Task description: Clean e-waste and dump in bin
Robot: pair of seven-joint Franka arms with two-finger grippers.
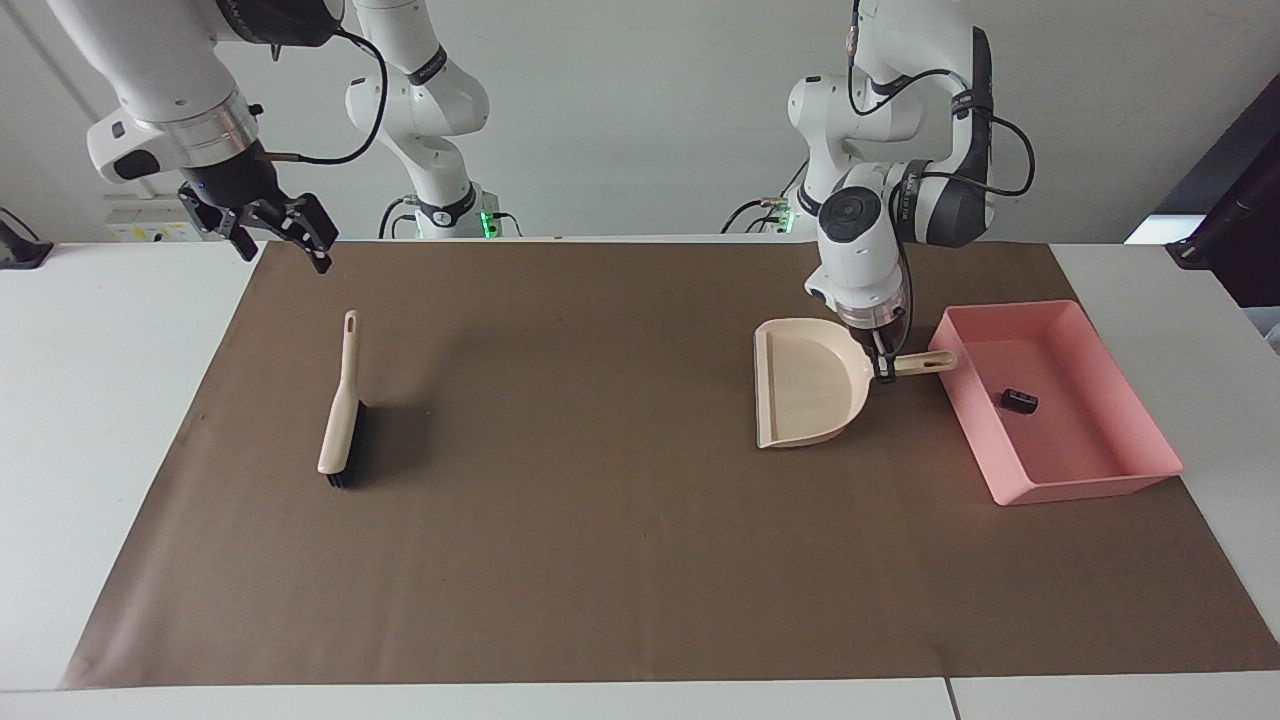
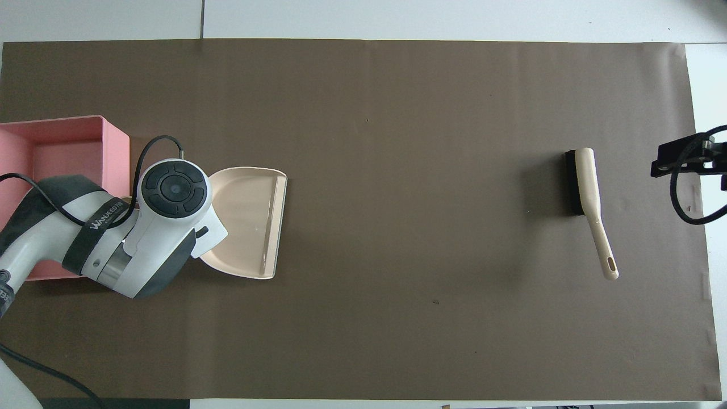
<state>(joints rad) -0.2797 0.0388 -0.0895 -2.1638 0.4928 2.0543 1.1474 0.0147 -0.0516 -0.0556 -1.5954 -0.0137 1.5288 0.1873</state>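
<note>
A small black block of e-waste point(image 1: 1019, 400) lies inside the pink bin point(image 1: 1090, 486), which stands at the left arm's end of the brown mat. The beige dustpan point(image 1: 805, 395) sits level and low over the mat beside the bin, its mouth turned toward the table's middle. I cannot tell whether it touches the mat. My left gripper point(image 1: 884, 370) is shut on the dustpan's handle point(image 1: 925, 362). In the overhead view the left wrist hides that grip, with the dustpan point(image 2: 247, 221) and bin point(image 2: 116, 145) showing around it. My right gripper point(image 1: 282, 252) hangs open and holds nothing, over the mat's corner at the right arm's end.
A beige hand brush point(image 1: 342, 410) with black bristles lies on the mat at the right arm's end, its handle pointing toward the robots. In the overhead view the brush point(image 2: 588, 196) is seen beside the right gripper. The brown mat point(image 1: 600, 560) covers most of the white table.
</note>
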